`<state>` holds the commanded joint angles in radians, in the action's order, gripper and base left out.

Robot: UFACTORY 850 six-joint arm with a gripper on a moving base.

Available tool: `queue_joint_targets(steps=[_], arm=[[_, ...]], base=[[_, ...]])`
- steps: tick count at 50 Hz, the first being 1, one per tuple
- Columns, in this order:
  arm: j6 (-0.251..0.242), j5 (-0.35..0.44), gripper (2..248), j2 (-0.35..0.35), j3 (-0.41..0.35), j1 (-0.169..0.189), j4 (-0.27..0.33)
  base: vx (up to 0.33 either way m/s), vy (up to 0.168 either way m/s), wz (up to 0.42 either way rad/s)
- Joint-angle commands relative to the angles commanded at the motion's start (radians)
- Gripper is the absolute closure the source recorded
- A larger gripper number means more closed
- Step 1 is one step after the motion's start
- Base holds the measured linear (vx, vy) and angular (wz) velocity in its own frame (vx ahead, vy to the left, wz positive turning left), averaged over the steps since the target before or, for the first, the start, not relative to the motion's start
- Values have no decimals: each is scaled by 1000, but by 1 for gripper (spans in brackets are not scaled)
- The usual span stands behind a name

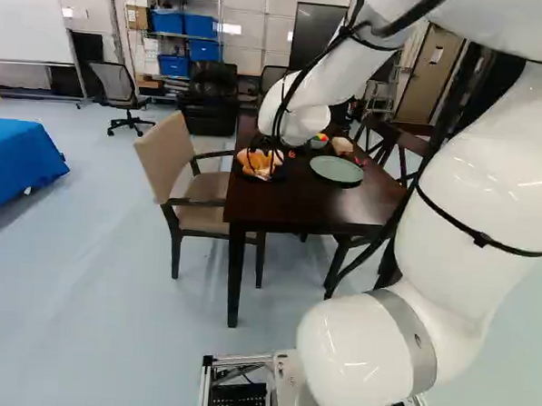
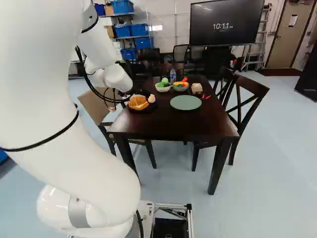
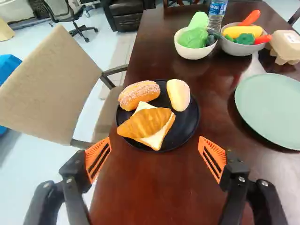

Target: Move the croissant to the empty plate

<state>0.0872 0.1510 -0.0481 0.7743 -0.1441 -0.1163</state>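
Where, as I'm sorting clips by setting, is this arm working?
Probably a lab or workshop rather than a home: blue storage bins, a whiteboard and a large screen are in the room beyond the dining table.

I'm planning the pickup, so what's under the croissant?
The croissant lies across a slice of white bread, whose corners stick out past it; below that is the black plate. The part of the slice directly beneath the croissant is covered and cannot be seen.
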Motion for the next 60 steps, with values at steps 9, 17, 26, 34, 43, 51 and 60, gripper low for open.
queue_joint_targets(steps=[9, 17, 26, 34, 43, 51, 60], arm=[[92, -44, 3, -27, 50, -13, -13], [176, -74, 3, -49, 94, -19, -13], [270, -106, 3, -73, 141, -18, 9], [354, -118, 3, -84, 173, -15, 58], [449, -133, 3, -69, 178, -14, 134], [533, -156, 3, -51, 179, -14, 201], [627, -202, 3, -32, 179, -14, 245]], base=[[0, 0, 0], [0, 0, 0], [0, 0, 0], [0, 0, 0], [0, 0, 0], [0, 0, 0], [0, 0, 0]])
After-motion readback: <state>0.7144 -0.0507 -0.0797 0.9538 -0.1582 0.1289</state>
